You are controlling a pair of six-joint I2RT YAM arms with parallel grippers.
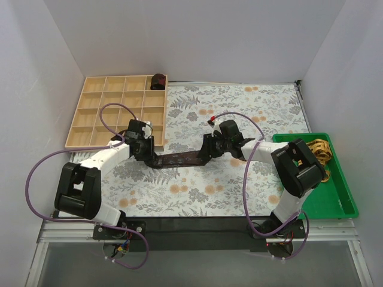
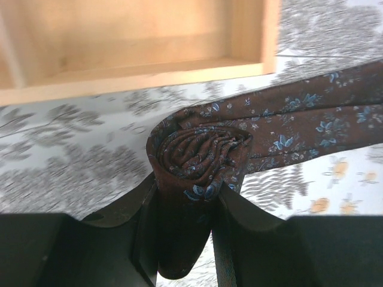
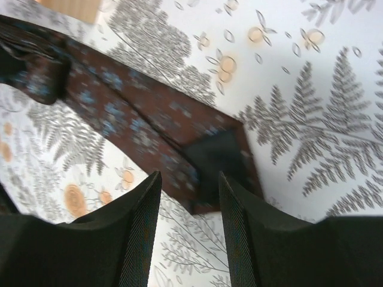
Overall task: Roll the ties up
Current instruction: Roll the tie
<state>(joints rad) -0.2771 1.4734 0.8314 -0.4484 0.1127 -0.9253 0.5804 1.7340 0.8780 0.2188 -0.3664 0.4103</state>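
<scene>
A dark maroon tie (image 1: 179, 159) with small blue flowers lies stretched across the floral mat between my two grippers. Its left end is wound into a tight roll (image 2: 200, 149), and my left gripper (image 2: 188, 190) is shut on that roll, with the unrolled length running off to the right. In the right wrist view the tie's (image 3: 137, 122) wide end shows its dark lining, flat on the mat. My right gripper (image 3: 190, 179) hovers open just over that end, nothing between its fingers. In the top view the left gripper (image 1: 148, 154) and right gripper (image 1: 208, 150) sit at the tie's two ends.
A wooden compartment box (image 1: 90, 113) stands at the back left, close behind the left gripper, with a small dark rolled tie (image 1: 157, 81) in its far right corner cell. A green tray (image 1: 335, 197) on the right holds a yellow patterned tie (image 1: 320, 150). Purple cables loop over both arms.
</scene>
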